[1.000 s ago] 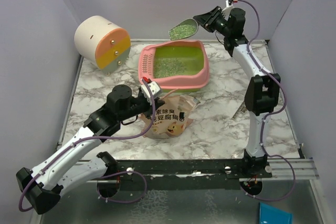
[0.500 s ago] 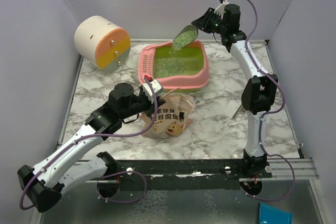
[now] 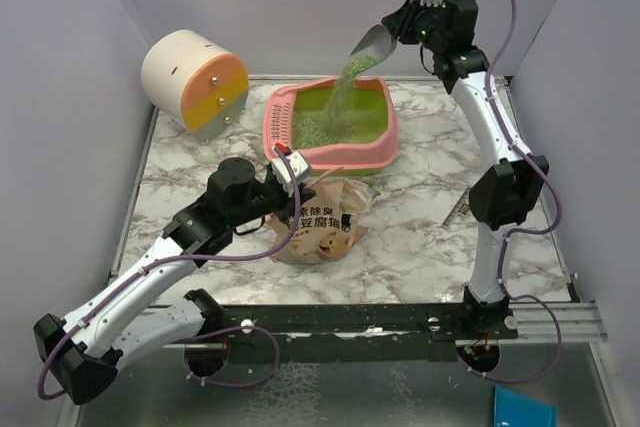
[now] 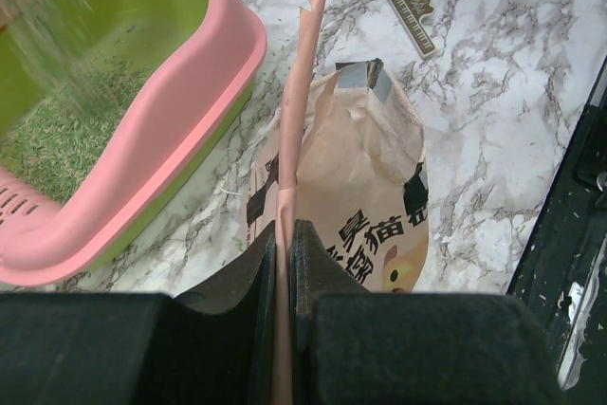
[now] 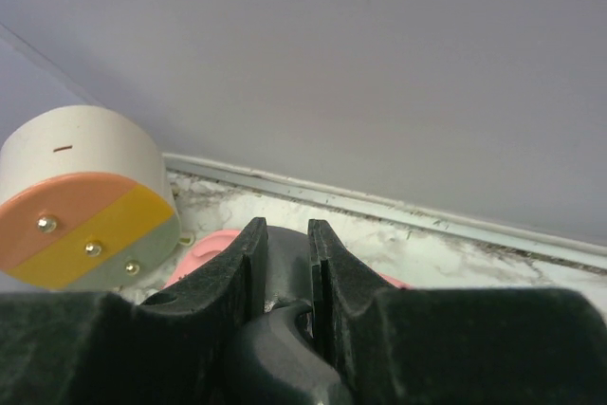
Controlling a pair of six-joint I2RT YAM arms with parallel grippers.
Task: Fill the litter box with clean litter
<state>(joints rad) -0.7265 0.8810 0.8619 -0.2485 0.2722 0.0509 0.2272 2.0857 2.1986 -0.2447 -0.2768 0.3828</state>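
Pink litter box (image 3: 345,155) sits far-centre on the desk (image 3: 430,227), long axis L–R along the far edge, sieve end twd left. Inside: a bed of clean litter (image 3: 318,129), w/ more pouring in from the grey scoop (image 3: 371,43) tipped above it. R end effector (image 3: 400,27) clamped on the scoop handle. L end effector (image 3: 296,169) pinching a thin pink strip (image 4: 289,158) above the pouch (image 3: 325,225), just near-side of the box. Cream-orange cylinder (image 3: 195,80) at far-left corner.

The litter box (image 3: 330,157) sits far back on the table (image 3: 420,237), litter (image 3: 315,129) in it; cylinder (image 3: 195,80) to its left, pouch (image 3: 322,227) before it, scoop (image 3: 372,42) above.
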